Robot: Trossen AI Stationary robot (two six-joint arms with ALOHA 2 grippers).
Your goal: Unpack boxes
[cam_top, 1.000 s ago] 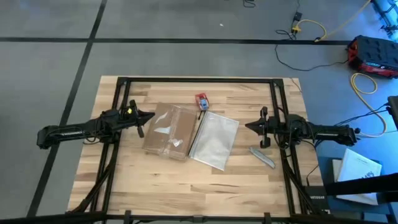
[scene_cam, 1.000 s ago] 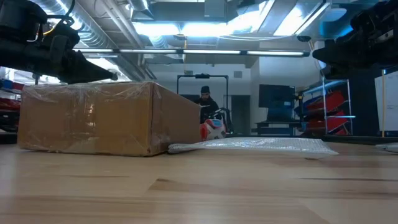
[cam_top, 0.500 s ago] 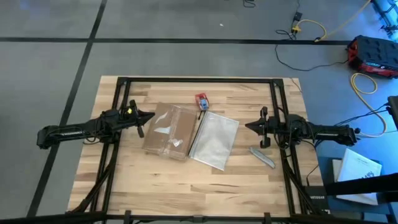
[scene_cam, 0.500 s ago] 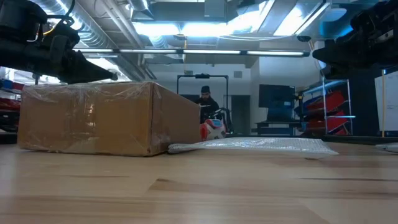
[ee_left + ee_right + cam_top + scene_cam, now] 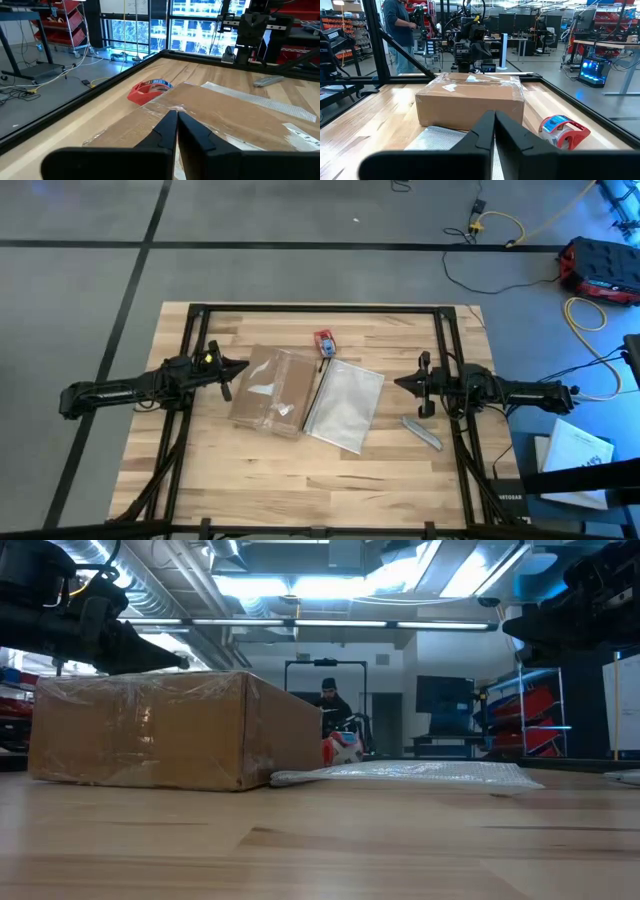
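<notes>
A shallow brown cardboard box (image 5: pixel 272 389) with clear tape strips lies flat on the table left of centre, also seen in the low view (image 5: pixel 175 730) and the right wrist view (image 5: pixel 470 97). My left gripper (image 5: pixel 245 367) hovers shut just off the box's left edge, above the table; its fingers (image 5: pixel 176 127) point at the box top. My right gripper (image 5: pixel 397 383) is shut and hangs above the table's right part, pointing toward the box. Neither touches anything.
A clear silvery plastic bag (image 5: pixel 345 404) lies flat beside the box's right side. A red-and-blue tape dispenser (image 5: pixel 325 342) sits behind them. A small grey tool (image 5: pixel 421 432) lies near the right arm. A person (image 5: pixel 400 30) stands beyond the table.
</notes>
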